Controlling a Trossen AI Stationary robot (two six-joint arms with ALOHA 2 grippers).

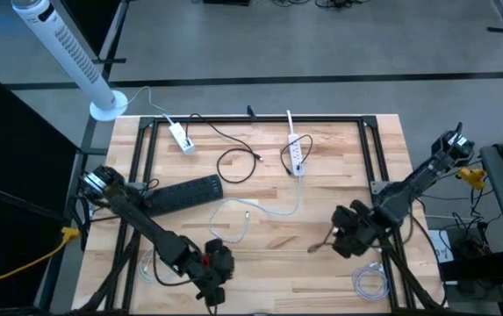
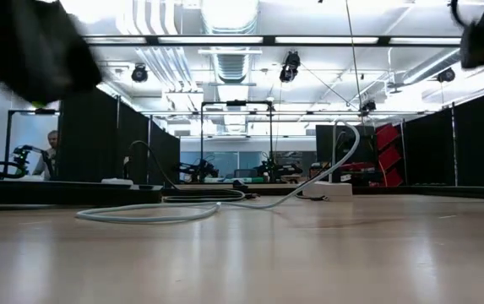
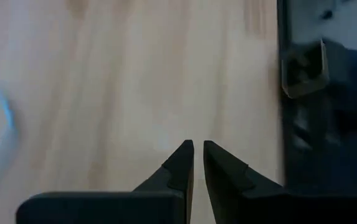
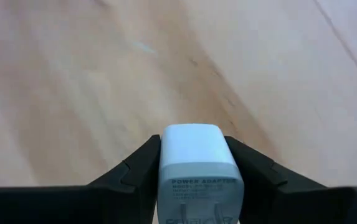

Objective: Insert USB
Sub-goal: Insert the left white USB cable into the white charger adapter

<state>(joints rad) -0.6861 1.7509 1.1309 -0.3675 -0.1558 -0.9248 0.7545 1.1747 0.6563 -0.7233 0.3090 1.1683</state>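
Two dark arms over the wooden desk (image 1: 321, 263), seen from above. Far left, off the desk corner, a white tower fan (image 1: 67, 54) leans on its round base. Left arm runs from the left edge down toward the near edge; left hand (image 1: 217, 274) sits there w/ fingers (image 3: 179, 163) nearly pinched together, only a thin slit between, nothing in them. Bare wood under it in the left wrist view, black frame bar (image 3: 328, 93) off to one side.

Next, a black power strip (image 1: 185, 193) lies angled near the left arm. Behind it a small white adapter (image 1: 181, 137) w/ cord near the far edge. A thin black cable (image 1: 233, 162) loops mid-desk. A white cable (image 1: 251, 211) curls just in front of that; low view shows it as a flat loop on the wood. White power strip (image 1: 297, 154) lies toward the far middle.

Right side: right hand (image 1: 346, 230) hovers over the desk's right half, clenched on a white USB power adapter (image 4: 197, 165), gripped between both fingers, label text facing the wrist cam. A coiled white cord (image 1: 370, 281) lies near the front right corner.
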